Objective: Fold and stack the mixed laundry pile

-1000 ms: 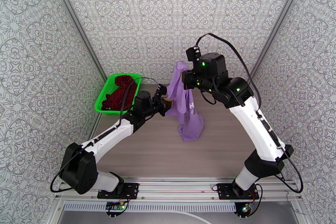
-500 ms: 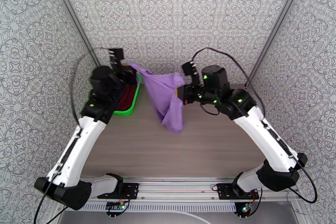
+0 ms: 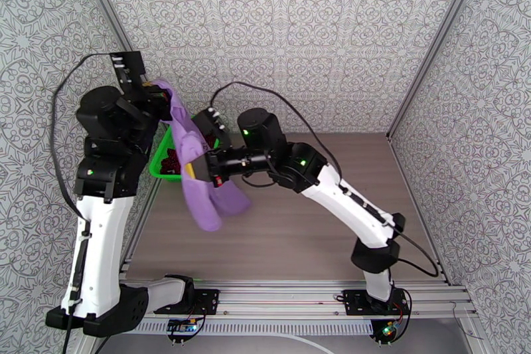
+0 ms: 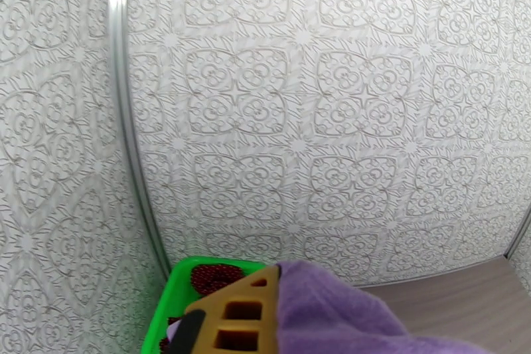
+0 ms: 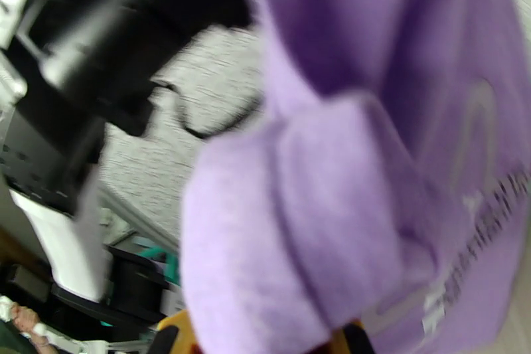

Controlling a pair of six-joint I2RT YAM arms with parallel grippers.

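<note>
Clearly mid-spread: the lavender-purple short-sleeved T-shirt (image 3: 202, 202) hangs in the air just right of the bright green mesh plastic basket (image 3: 158, 168), pinched by both grippers. L gripper (image 3: 152, 86) is clamped tight on one edge, high above the basket. R gripper (image 3: 191, 171), likewise closed on cloth, sits beside its right rim. Inside the basket lies the dark red speckled garment (image 3: 174, 156), unfolded. Next, I'd judge: pull the grips apart, then lower the shirt flat onto the wood-grain table (image 3: 299, 229) right of the basket. The dark print (image 5: 488, 222) on the shirt is too blurred to read.
</note>
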